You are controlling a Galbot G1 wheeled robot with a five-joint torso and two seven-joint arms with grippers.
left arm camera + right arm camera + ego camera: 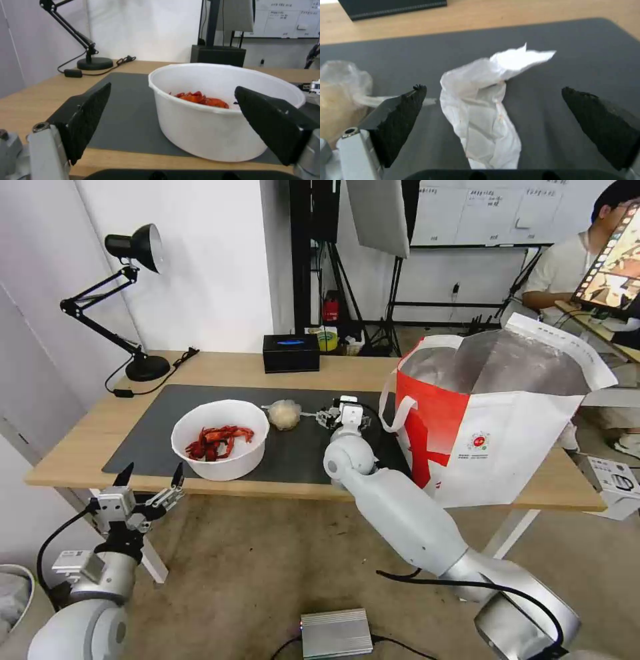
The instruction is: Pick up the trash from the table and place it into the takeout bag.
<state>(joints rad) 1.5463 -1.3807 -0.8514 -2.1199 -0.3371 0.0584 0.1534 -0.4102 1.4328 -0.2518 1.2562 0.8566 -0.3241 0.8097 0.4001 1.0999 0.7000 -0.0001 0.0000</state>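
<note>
On the table, a white bowl of red crayfish shells sits on the dark grey mat. My left gripper hangs open just off the table's front edge, facing the bowl; the left gripper holds nothing. A small knotted clear bag lies right of the bowl. My right gripper hovers over the mat beside it. In the right wrist view the right gripper is open astride a crumpled white tissue, with the knotted bag to one side. The takeout bag stands open at the table's right end.
A black desk lamp stands at the back left corner with its cord on the wood. A black box sits at the table's back edge. A silver box lies on the floor in front.
</note>
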